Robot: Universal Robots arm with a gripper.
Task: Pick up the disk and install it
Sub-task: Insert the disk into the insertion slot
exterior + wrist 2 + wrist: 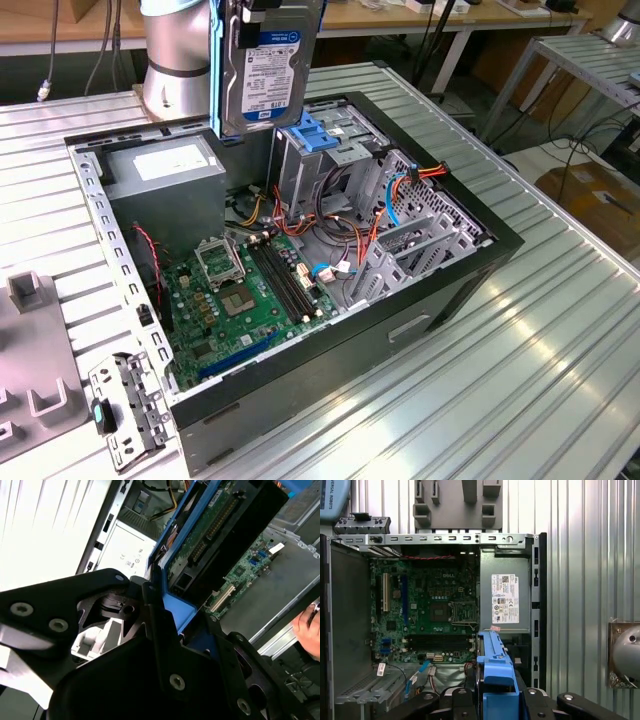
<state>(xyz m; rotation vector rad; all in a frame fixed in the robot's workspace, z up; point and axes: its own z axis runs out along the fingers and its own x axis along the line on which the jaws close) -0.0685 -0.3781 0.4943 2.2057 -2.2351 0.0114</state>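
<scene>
Disk (268, 65) hangs upright at 12 o'clock in the exterior view, label w/ blue band facing the camera, blue rail down one edge. Claw (182, 617) is clamped on it: in the second wrist view the black fingers (155, 610) squeeze the blue rail from both sides, and the disk's circuit-board side shows. Disk is up in the air over the far end of the open computer case (300, 400), not in any bay.

At 6 o'clock from the disk: grey drive cage (300, 175) w/ blue latch (308, 135). At 7-8 o'clock from it: grey power box (165, 170) w/ white sticker, in the case's corner. Green main board (250, 290) lies flat on the case floor, approx centre of view, w/ orange & red wires (300, 225) between it and the cage.

Case sits on a ribbed metal table (530, 380). Arm's base (175, 60) at 11 o'clock, just beside the disk. Grey holder (30, 300) at 9 o'clock, apart from the case.
</scene>
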